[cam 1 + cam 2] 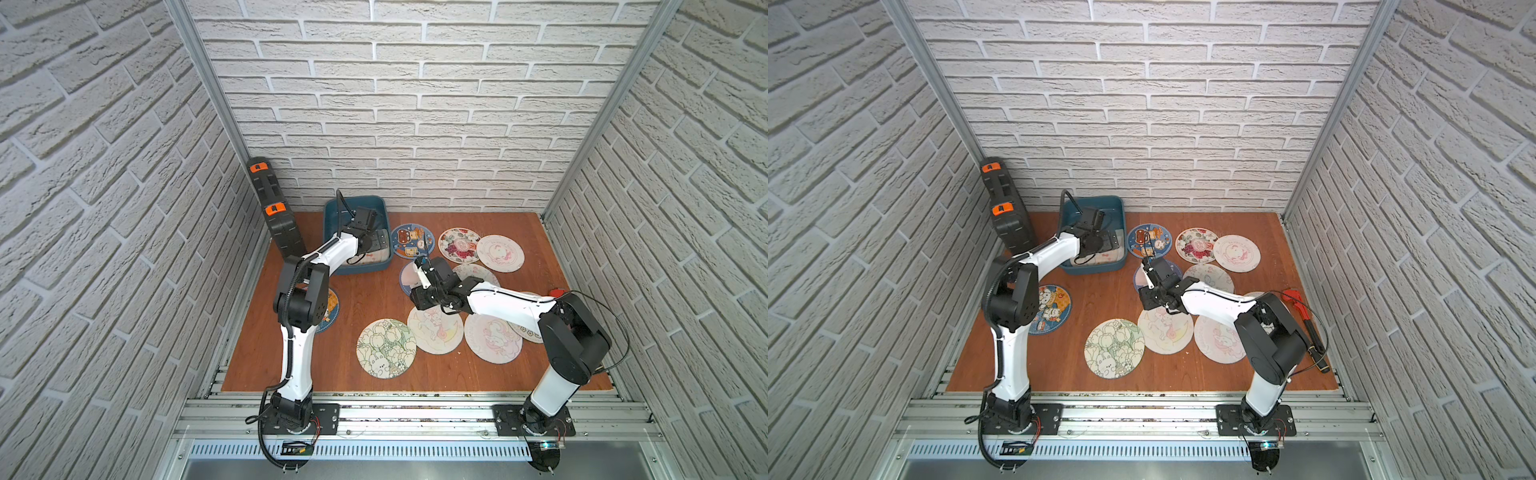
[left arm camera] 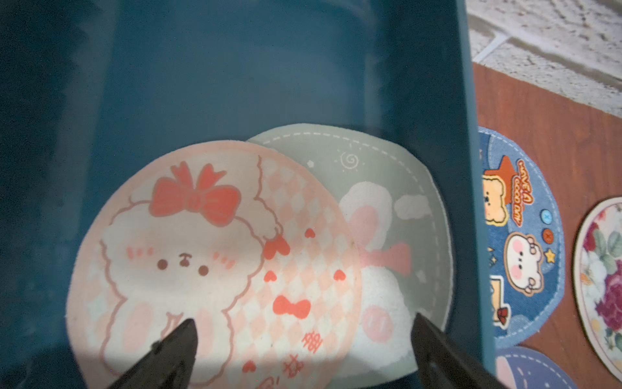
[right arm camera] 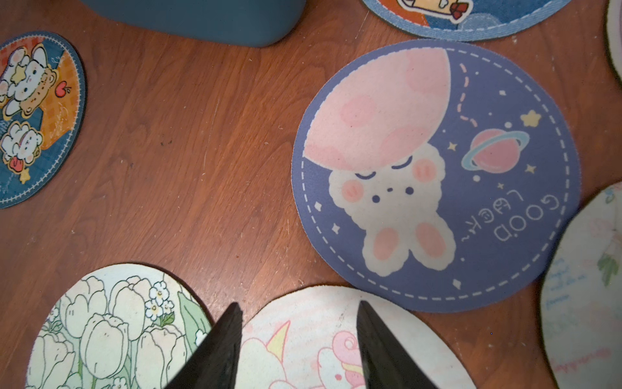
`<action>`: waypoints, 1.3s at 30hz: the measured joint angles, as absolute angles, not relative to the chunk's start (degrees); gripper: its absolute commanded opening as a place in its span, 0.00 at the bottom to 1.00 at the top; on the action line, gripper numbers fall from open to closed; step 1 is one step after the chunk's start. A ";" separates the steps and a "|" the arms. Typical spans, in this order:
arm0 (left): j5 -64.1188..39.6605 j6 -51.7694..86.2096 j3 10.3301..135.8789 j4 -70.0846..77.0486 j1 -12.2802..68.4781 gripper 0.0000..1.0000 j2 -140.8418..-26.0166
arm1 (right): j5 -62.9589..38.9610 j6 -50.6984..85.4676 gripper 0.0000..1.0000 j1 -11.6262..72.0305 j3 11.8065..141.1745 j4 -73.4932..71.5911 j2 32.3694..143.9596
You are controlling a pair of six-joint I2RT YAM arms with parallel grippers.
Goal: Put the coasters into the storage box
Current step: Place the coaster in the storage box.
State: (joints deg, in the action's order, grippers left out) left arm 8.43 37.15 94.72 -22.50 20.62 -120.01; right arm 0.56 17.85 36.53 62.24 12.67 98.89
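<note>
Nearest the robot's side, well away from the storage box (image 1: pixel 332 208), a tulip coaster (image 1: pixel 385 348) lies flat on the counter (image 1: pixel 365 299), just beside a pale unicorn coaster (image 1: pixel 434 330). The right end effector (image 3: pixel 298 306) hangs over that unicorn coaster's edge with its fingers partly spread and nothing between them. Closer to the box, off its near right corner, lies a purple bunny coaster (image 3: pixel 437 175). A blue coaster (image 1: pixel 1050 309) sits on the box's near left side, partly under the left arm.

The left end effector (image 2: pixel 304 323) is over the inside of the box, its fingers spread wide and gripping nothing. Below it a pink bow-bunny coaster (image 2: pixel 215 262) lies on the box floor, overlapping a grey-green coaster (image 2: pixel 387 208). Just right of the box lies a blue bear coaster (image 1: pixel 412 241), with a floral coaster (image 1: pixel 459 245) beyond. A black case (image 1: pixel 276 212) stands left of the box.
</note>
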 measured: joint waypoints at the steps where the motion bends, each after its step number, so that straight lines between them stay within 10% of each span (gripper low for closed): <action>1: 9.15 37.21 93.91 -22.96 20.93 0.98 -118.58 | 0.38 17.87 0.55 36.53 62.24 12.67 98.89; 39: 21.65 51.18 52.34 -38.19 27.99 0.98 -80.75 | -0.95 19.81 0.55 43.90 65.45 12.19 99.57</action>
State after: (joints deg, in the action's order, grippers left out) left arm 21.65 51.18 52.34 -38.20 27.99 -80.75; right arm -0.95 19.81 43.90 65.45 12.19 99.57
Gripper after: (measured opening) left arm 0.980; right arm 0.548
